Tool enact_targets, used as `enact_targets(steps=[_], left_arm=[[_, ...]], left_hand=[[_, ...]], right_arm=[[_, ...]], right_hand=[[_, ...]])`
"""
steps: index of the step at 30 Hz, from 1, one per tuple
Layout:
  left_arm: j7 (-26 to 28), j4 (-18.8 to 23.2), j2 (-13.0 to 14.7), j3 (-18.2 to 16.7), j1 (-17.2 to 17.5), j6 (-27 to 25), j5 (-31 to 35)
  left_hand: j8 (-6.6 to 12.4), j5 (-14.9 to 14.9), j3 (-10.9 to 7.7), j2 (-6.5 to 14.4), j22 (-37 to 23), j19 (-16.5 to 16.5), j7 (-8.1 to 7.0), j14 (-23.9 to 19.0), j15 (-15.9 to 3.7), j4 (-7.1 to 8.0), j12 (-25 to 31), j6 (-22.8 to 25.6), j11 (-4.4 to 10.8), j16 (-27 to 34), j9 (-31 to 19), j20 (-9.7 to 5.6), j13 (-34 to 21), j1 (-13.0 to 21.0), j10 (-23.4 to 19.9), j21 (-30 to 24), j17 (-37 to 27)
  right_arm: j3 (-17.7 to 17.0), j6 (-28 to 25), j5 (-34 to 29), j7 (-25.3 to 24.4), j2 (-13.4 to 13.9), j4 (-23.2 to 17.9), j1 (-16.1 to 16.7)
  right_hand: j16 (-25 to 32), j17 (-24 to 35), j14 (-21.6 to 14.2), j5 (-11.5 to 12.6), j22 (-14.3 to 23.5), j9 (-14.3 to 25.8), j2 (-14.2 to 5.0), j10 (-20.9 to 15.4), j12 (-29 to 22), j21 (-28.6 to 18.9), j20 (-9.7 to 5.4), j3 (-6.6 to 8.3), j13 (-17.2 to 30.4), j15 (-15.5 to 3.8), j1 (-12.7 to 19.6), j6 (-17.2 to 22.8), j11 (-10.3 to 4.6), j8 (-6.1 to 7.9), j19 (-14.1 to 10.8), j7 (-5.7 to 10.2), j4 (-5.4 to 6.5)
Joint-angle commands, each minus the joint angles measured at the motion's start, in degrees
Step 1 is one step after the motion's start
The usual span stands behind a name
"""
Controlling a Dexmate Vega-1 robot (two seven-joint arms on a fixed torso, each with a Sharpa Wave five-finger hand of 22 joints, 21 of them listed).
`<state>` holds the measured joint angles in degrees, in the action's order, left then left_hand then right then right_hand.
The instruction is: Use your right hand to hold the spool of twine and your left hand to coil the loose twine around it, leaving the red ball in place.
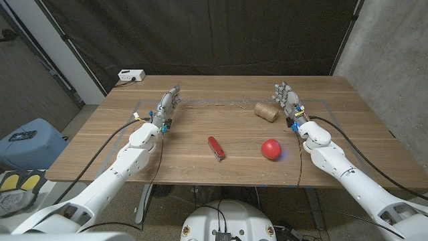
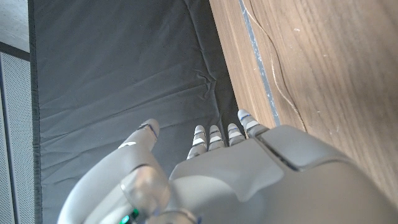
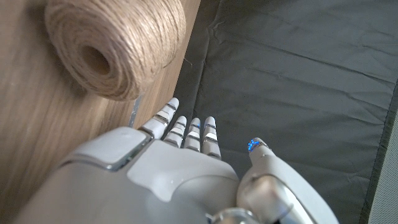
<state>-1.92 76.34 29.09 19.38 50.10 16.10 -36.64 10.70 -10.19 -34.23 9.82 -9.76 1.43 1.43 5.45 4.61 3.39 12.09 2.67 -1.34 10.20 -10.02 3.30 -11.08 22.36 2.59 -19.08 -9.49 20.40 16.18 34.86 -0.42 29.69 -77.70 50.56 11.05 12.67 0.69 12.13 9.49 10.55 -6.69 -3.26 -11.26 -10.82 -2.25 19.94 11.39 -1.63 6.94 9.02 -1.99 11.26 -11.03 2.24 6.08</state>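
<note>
Saw red pocket knife (image 1: 216,147) nearest, red ball (image 1: 270,148) just right of it. Found spool of twine (image 1: 265,112) farther back, beside right hand (image 1: 288,101). Kept both hands empty, fingers apart; left hand (image 1: 168,106) far left, near loose twine (image 1: 214,105).

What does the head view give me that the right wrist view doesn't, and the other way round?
Head view alone: the red ball, a red pocket knife, the left hand open near the far edge, and the loose twine trailing from the spool along the far side. Right wrist view alone: the spool's hollow core, seen end-on, and its tight windings. Both: the spool of twine, the wooden table, and the right hand, open beside the spool and holding nothing.
</note>
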Motion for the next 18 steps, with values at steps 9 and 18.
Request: enact_targets(steps=[9, 18], left_arm=[[-2.7, 1.9, -4.7, -6.1, 2.4, -2.5, 5.2], [-3.2, 2.1, -6.4, -7.4, 2.5, -3.0, 7.1]], left_hand=[[0.34, -0.3, -0.4, -0.1, -0.1, -0.1, 0.03, 0.3, -0.09, -0.56, 0.3, 1.0, 0.02, 0.3, -0.3, 0.55, -0.1, 0.8, 0.3, -0.1, -0.1], [0.33, -0.4, -0.44, -0.2, -0.1, -0.2, 0.14, 0.4, -0.01, -1.02, 0.3, 1.2, 0.01, 0.2, -0.3, 0.57, 0.0, 1.0, 0.3, 0.1, -0.1]], right_arm=[[-3.2, -1.7, -4.4, 0.5, -1.5, -2.6, 2.1], [-3.3, -1.7, -7.5, 0.0, -1.0, -2.9, 1.1]], right_hand=[[0.3, 0.0, 0.0, 0.2, 0.3, 0.3, -1.46, -0.5, -0.3, -0.4, -3.87, 0.56, 0.1, -2.13, 0.6, 0.5, 0.26, 0.23, -0.5, -0.24, -0.11], [0.3, -0.2, 0.0, 0.2, 0.3, 0.3, -1.34, -0.5, -0.3, -0.4, -3.66, 0.73, 0.1, -1.91, 0.8, 0.5, 0.23, 0.2, -0.5, -0.24, -0.28]])
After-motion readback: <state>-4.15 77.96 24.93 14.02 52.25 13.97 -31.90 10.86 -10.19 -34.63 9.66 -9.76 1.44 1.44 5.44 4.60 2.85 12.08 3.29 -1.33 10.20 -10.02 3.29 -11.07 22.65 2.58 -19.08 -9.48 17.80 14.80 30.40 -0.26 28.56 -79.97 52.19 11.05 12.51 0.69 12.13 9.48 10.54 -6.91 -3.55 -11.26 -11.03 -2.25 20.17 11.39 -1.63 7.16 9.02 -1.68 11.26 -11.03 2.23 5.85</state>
